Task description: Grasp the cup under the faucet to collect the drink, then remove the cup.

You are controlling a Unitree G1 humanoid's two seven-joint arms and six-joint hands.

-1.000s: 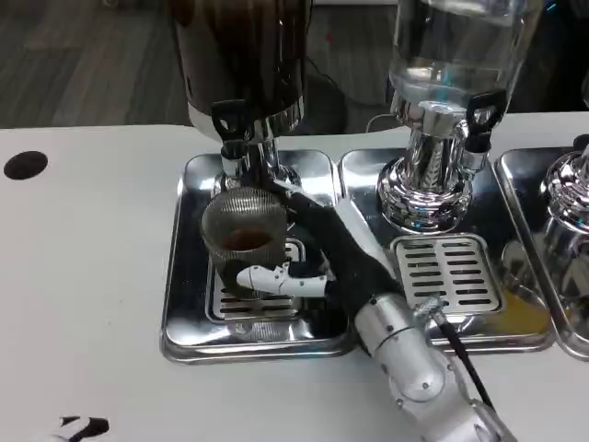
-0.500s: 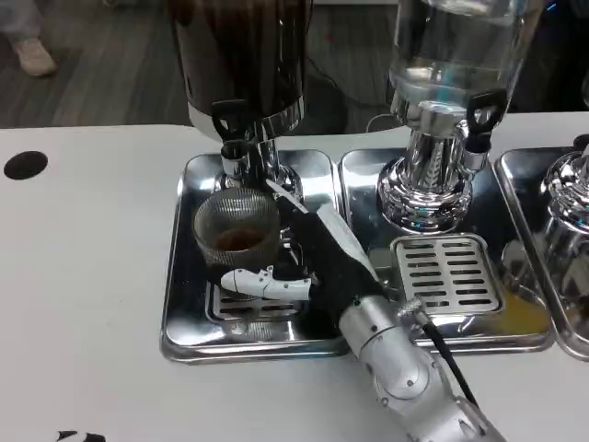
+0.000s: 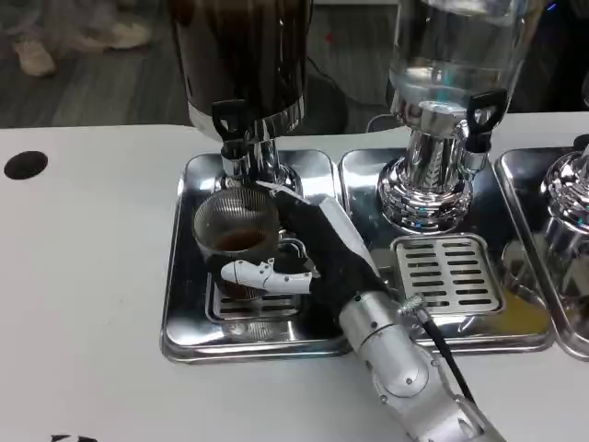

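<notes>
1. The dark dispenser [image 3: 244,64] and the clear dispenser [image 3: 451,55] are both cut off by the top edge of the frame. A third chrome unit [image 3: 566,198] is cut off at the right edge.
2. The right hand [image 3: 308,253] wraps the cup [image 3: 237,235] from the right side. Its fingers [image 3: 253,274] are clamped across the front of the cup wall. The fingers behind the cup are mostly hidden.
3. The cup is a ribbed, clear glass, upright, with a shallow layer of brown liquid at the bottom. Its lower portion is hidden behind the fingers.
4. The cup sits over the grille of the left drip tray [image 3: 184,304], directly below the black-handled faucet [image 3: 230,124] of the dark dispenser.
5. The left drip tray lies beside a second tray [image 3: 368,175] under the clear dispenser.
6. Bare white surface [image 3: 83,276] extends left of the tray, with a black spot [image 3: 25,164] near the left edge.
</notes>
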